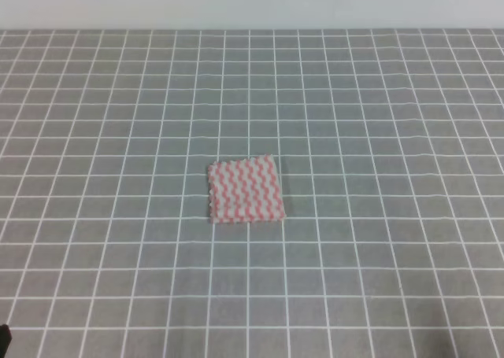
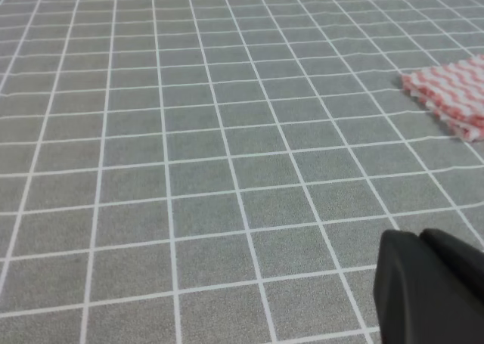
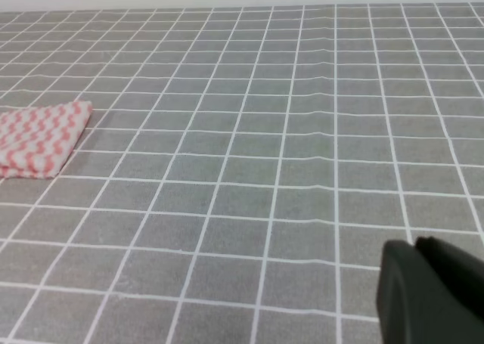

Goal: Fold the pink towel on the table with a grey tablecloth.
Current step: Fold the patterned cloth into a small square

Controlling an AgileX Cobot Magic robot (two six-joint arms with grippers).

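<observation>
Since the pink towel (image 1: 245,189) already lies as a small, layered packet near the middle of the table with a grey tablecloth (image 1: 378,122), I judge the folding step largely done, with my arms standing well clear of it.

Item: pink towel, one. Pink-and-white wavy stripes; stacked edges show along its near side in the left wrist view (image 2: 452,100), so it looks folded more than once. It rests flat on the cloth, with nothing touching it.

Item: table with grey tablecloth, one. White grid lines, with slight ripples in the fabric in the right wrist view.

Item: left gripper (image 2: 431,287), one. Only a dark corner of it shows, low and well apart from the towel; I cannot tell whether its jaws are parted or closed.

Item: right gripper (image 3: 431,291), one. It shows the same partial dark shape, far from the towel (image 3: 41,138); its state is likewise unreadable.

Next move, as I judge it: if another fold is wanted, I must reach in to a towel edge; otherwise, hold clear.
</observation>
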